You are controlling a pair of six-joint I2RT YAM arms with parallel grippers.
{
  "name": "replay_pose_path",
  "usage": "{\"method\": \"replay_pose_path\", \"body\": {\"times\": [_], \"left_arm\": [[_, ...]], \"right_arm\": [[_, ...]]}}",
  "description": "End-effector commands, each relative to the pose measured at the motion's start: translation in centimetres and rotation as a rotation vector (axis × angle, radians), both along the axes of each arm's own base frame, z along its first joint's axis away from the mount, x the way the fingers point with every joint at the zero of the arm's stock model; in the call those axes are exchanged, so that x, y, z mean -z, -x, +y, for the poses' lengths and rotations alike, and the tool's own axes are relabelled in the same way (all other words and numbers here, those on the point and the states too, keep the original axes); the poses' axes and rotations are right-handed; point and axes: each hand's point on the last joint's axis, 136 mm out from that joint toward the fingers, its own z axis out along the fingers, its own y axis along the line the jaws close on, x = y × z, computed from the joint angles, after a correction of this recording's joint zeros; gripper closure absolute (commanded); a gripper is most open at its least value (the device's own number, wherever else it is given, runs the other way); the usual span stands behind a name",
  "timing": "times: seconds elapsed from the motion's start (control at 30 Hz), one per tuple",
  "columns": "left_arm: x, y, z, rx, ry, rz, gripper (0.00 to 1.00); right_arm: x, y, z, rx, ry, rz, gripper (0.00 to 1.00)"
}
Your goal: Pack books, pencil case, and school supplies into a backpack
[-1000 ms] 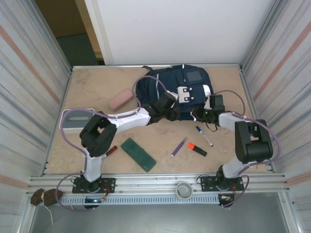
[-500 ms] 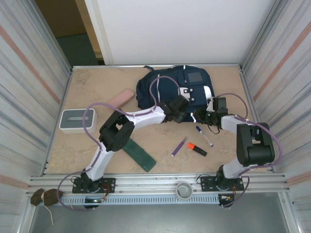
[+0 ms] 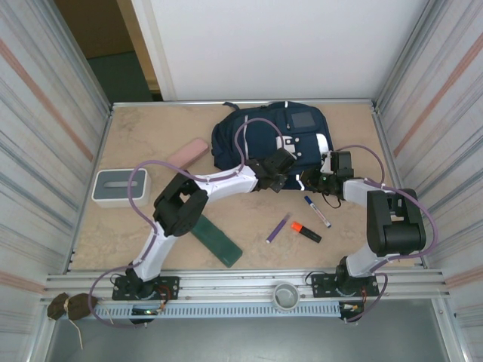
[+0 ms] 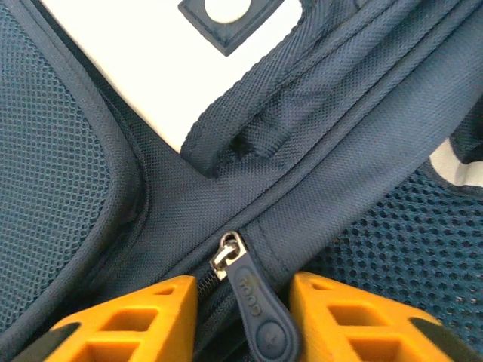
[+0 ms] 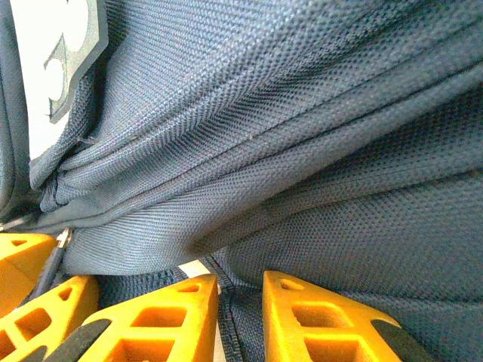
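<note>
- Table [image 3: 143, 132]: beige, marbled top; ribbed metal walls stood on both sides, a white panel at the back, and a dark doorway at the far left.
- Backpack [image 3: 256, 136] lay flat at the far centre, with its white patch [image 3: 290, 145] and grey square patch [image 3: 301, 118] facing up.
- Left gripper [image 4: 243, 280]: orange fingers spread at the backpack's near edge, with the navy zipper pull [image 4: 260, 313] between them.
- Right gripper [image 5: 240, 280]: fingers drawn close, pinching a fold of backpack fabric at its near right corner.
- Purple pen [image 3: 278, 227], orange highlighter [image 3: 306, 231] and white marker [image 3: 318, 212] lay loose on the table, near the backpack and in front of it.
- Pink case [image 3: 187, 153] sat left of the backpack, grey box [image 3: 121, 186] at the left edge, green case [image 3: 215, 240] near the front.
- Writing: the pull carried small embossed characters, too fine to read.
</note>
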Motion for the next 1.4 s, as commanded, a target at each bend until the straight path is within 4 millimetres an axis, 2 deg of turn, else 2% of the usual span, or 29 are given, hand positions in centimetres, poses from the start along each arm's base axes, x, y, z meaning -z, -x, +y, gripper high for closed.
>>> {"method": "replay_pose_path", "body": {"times": [0.0, 0.37, 0.43, 0.6, 0.83, 1.03, 1.13, 1.2, 1.37], "left_arm": [[-2.3, 0.9, 0.3, 0.024, 0.024, 0.011, 0.68], [-1.6, 1.7, 0.9, 0.038, 0.082, 0.078, 0.86], [-2.8, 1.7, 0.9, 0.041, 0.142, 0.089, 0.90], [-3.2, 1.7, 1.3, 0.044, 0.243, 0.143, 1.00], [-4.4, 1.9, 2.8, 0.044, 0.365, 0.176, 1.00], [-4.2, 1.1, 5.5, 0.003, 0.391, 0.172, 1.00], [-4.4, 0.9, 6.6, -0.009, 0.404, 0.170, 1.00], [-4.7, 1.2, 6.5, 0.013, 0.413, 0.166, 1.00], [-5.2, 1.9, 5.5, 0.046, 0.464, 0.203, 1.00]], "right_arm": [[1.9, 1.5, -0.7, 0.024, 0.019, 0.087, 0.78], [2.0, 1.4, -0.7, 0.027, 0.021, 0.089, 0.78], [2.1, 1.4, -0.8, 0.028, 0.024, 0.090, 0.78], [2.3, 1.5, -1.3, 0.041, 0.054, 0.098, 0.78], [2.9, 1.3, -3.2, 0.091, 0.111, 0.131, 0.78], [3.0, 0.5, -5.6, 0.167, 0.114, 0.145, 0.78], [2.4, -0.6, -6.4, 0.192, 0.106, 0.135, 0.77], [1.7, -1.4, -6.4, 0.191, 0.092, 0.117, 0.77], [-0.7, -2.4, -4.7, 0.132, 0.041, 0.058, 0.72]]}}
